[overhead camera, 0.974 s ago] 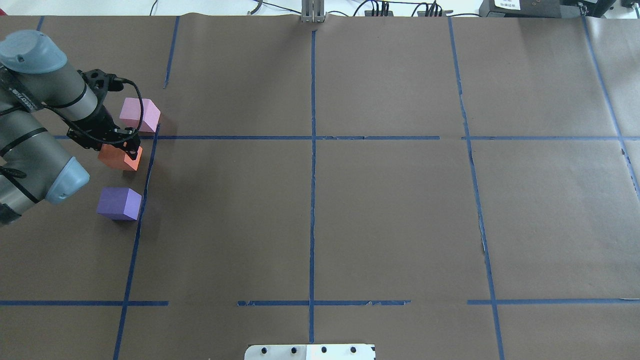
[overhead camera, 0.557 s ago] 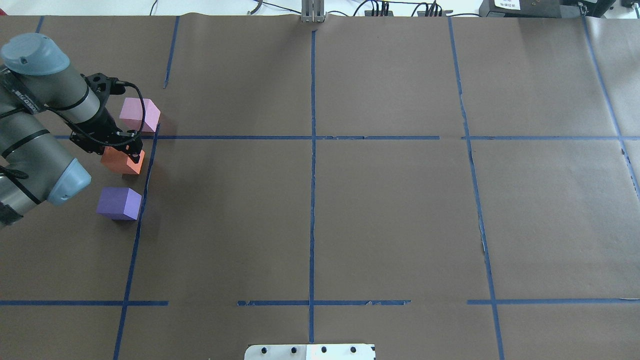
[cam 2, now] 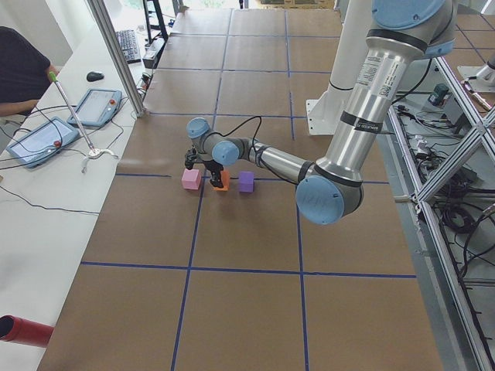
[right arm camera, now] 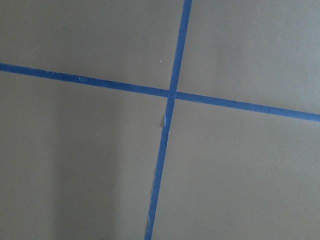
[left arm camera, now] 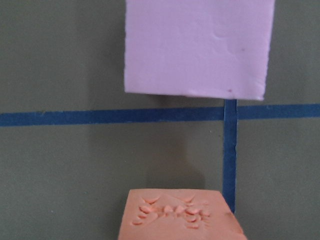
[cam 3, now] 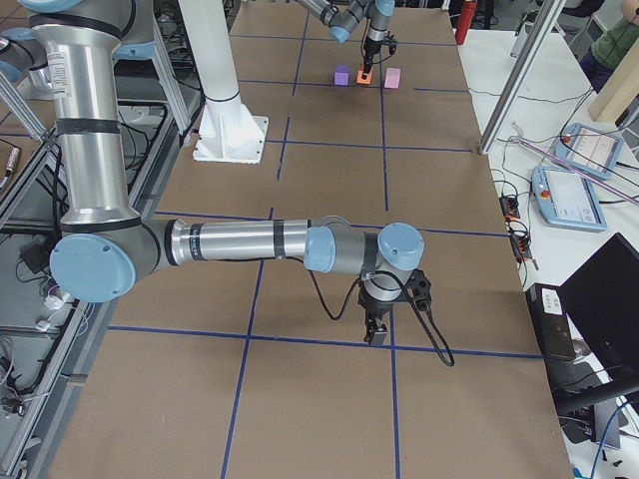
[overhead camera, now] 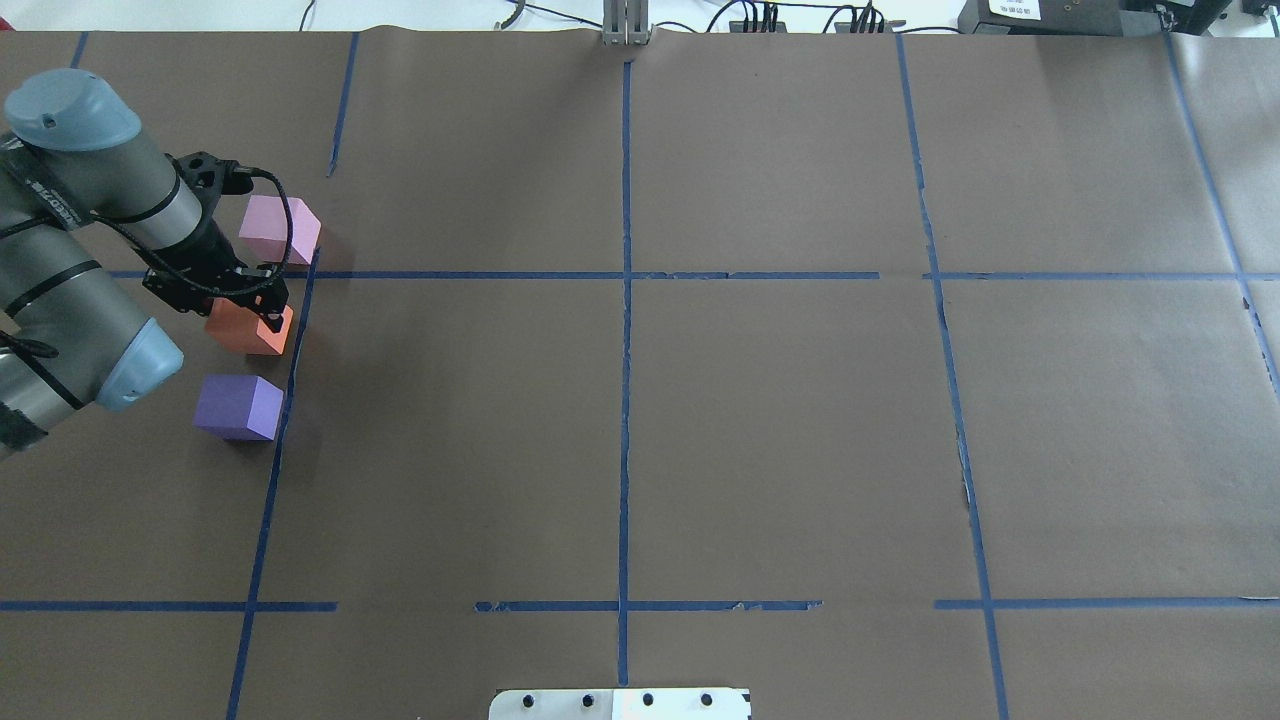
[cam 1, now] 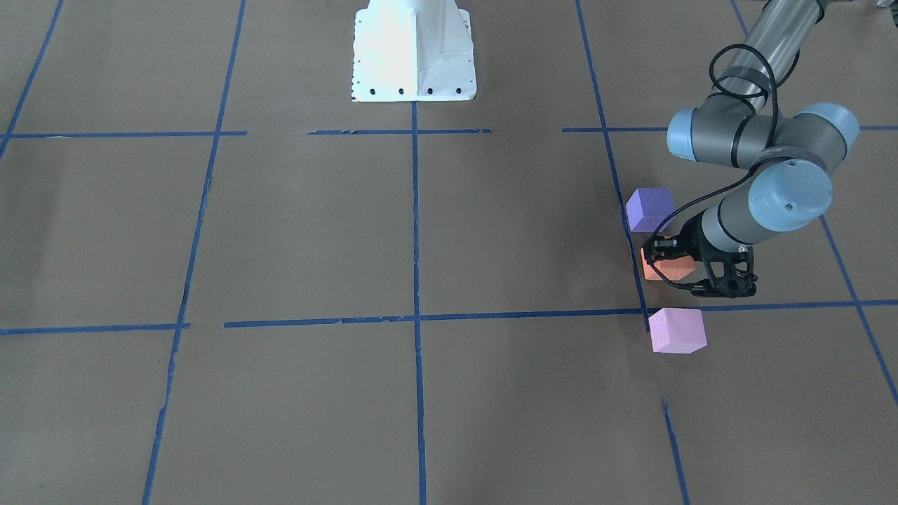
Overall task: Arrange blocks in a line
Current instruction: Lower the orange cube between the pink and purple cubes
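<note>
Drift toward 4 o'clock is the change over the last second. In the overhead view the left gripper (overhead camera: 258,308), clenched on the orange block (overhead camera: 248,332), has carried it nearer the blue tape line (overhead camera: 268,480). It now sits closer in file between the pink block (overhead camera: 280,228) at its 12 o'clock and the purple block (overhead camera: 238,407) at its 6 o'clock, so the line looks nearly made. Blocks: three, one per colour. Grippers: two. I cannot tell whether the right gripper (cam 3: 377,331) is released or clenched.
</note>
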`<state>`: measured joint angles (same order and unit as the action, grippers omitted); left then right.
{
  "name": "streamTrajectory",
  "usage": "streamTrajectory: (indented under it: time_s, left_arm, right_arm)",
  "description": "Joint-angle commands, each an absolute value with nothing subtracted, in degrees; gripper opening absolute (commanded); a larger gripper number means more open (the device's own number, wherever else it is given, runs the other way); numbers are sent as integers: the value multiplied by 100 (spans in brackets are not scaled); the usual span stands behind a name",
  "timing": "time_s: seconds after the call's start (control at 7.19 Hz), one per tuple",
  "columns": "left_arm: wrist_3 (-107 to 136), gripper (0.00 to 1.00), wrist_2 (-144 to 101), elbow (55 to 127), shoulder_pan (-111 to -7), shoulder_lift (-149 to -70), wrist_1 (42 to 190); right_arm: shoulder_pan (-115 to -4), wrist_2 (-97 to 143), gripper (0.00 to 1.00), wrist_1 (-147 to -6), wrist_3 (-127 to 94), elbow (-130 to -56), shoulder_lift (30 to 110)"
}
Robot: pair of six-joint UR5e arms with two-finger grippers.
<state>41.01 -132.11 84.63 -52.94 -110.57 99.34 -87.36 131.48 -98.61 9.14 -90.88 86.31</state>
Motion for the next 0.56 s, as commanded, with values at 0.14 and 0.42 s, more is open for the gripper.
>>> streamTrajectory:
  time_s: [0.14,0.42]
  left_arm:
    - [4096,34,-13236,8323,-5265,-11127,9984]
    - [4096,70,-13236,8297,-5265,-11145,10037]
  right_arm:
    - [-8736,13148,100,-9861,914,-9088,8631]
    - [-8736,13148,100,-9861,914,-9088,8631]
